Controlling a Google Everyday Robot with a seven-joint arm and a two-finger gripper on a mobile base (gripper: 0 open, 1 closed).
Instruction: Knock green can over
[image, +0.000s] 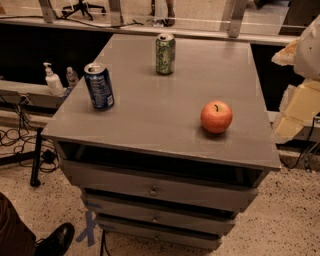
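The green can (165, 54) stands upright near the far edge of the grey cabinet top (150, 115), a little left of its middle. It has a mottled green-and-pale label and a silver rim. My gripper (297, 107) shows as pale cream parts at the right edge of the view. It is beyond the cabinet's right side, well to the right of the green can and apart from it.
A dark blue can (99, 86) stands upright near the cabinet's left edge. A red apple (216, 117) sits front right. The cabinet has drawers (153, 190) below. Bottles (52, 80) stand on a ledge at left. Cables lie on the floor, and a shoe (56, 240) is at bottom left.
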